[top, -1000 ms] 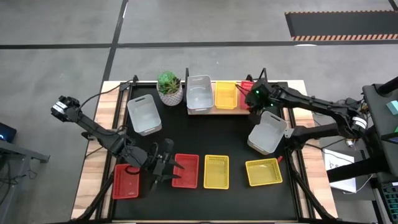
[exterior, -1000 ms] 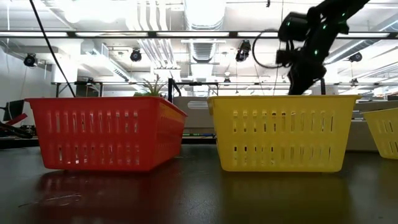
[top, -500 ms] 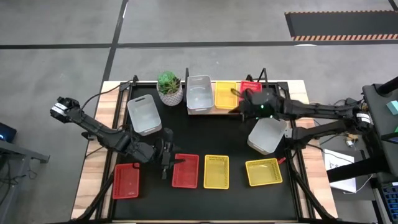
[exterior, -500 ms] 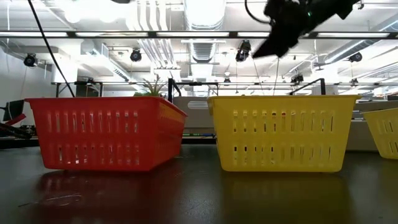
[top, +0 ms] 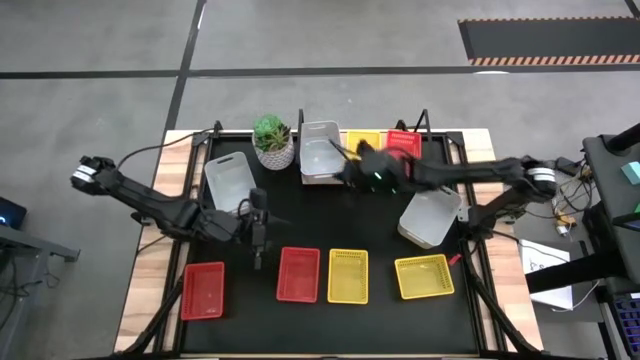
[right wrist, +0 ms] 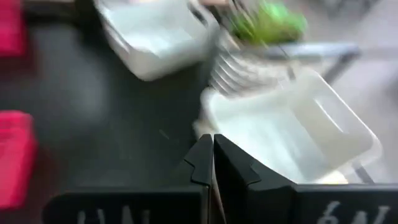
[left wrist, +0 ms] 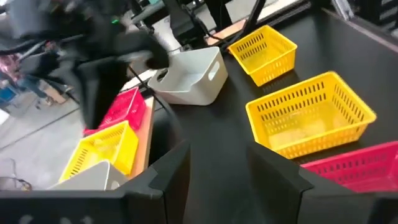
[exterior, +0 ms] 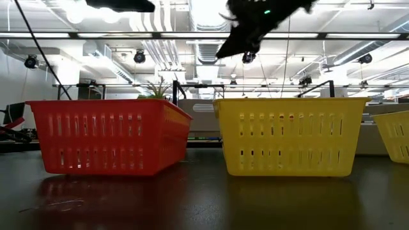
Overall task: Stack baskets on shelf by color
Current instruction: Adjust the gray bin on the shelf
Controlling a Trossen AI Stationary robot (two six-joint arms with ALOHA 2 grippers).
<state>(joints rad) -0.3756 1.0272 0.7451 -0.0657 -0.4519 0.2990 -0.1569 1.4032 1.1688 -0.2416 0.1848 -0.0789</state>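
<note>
On the shelf (top: 312, 180) at the far edge, a white basket (top: 320, 148), a yellow one (top: 362, 142) and a red one (top: 405, 142) stand side by side. My right gripper (top: 345, 160) hovers shut and empty above the white basket (right wrist: 292, 134). On the mat lie two white baskets (top: 230, 182) (top: 430, 217), two red ones (top: 203, 290) (top: 298, 274) and two yellow ones (top: 347, 275) (top: 422, 276). My left gripper (top: 258, 256) is open (left wrist: 217, 162) and empty above the mat, between the far-left white basket and the near red baskets.
A potted green plant (top: 272, 140) stands left of the shelf, close to the white basket on it. The white basket at the right (left wrist: 189, 78) sits askew near the mat's right edge. Bare mat lies in the middle, between the shelf and the near row.
My right gripper has left the red basket at the shelf's right end and swung toward the table's left along the shelf, rising, until it is over the white basket. My left gripper has drawn back from the near red baskets toward the far edge and turned.
</note>
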